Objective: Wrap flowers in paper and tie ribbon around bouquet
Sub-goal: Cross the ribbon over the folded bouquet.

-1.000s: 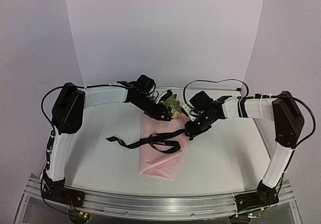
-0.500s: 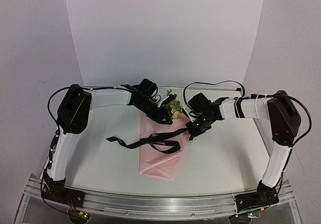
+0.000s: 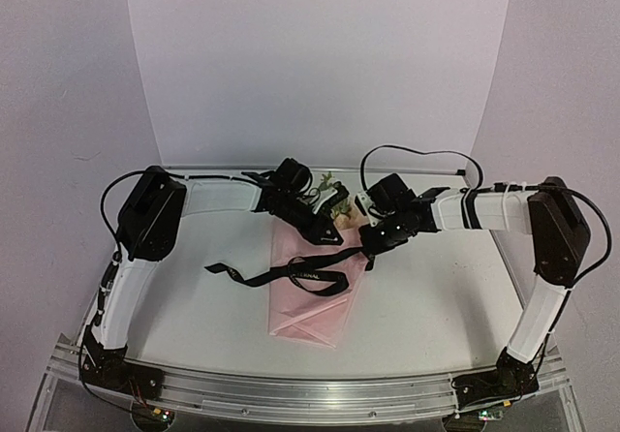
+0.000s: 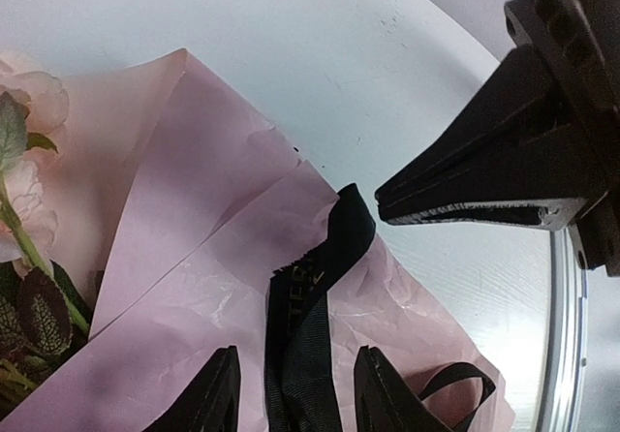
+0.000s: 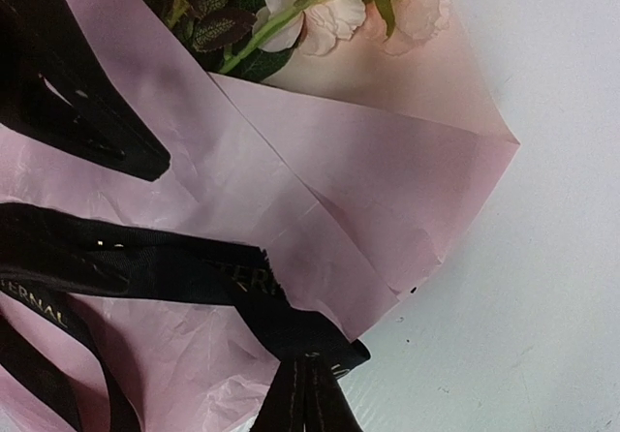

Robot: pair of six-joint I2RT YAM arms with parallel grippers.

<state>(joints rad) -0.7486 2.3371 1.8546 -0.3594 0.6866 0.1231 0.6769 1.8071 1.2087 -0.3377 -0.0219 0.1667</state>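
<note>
The bouquet lies on the white table as a pale pink paper cone, with the flowers at its far wide end. The black ribbon crosses its middle. In the left wrist view my left gripper stands open, and the ribbon runs loose between its fingers over the paper, beside the roses. My right gripper is shut beside the ribbon at the paper's right edge, below the flowers. From above, the left gripper and right gripper sit close together.
The ribbon's loose tail trails left over the table. A loop of ribbon lies by the left gripper. An aluminium rail edges the table's front, and a white backdrop rises behind.
The right gripper has shut beside the ribbon at the paper's right edge. The left gripper's jaws have widened off the ribbon, and the left arm has shifted a little to the right.
</note>
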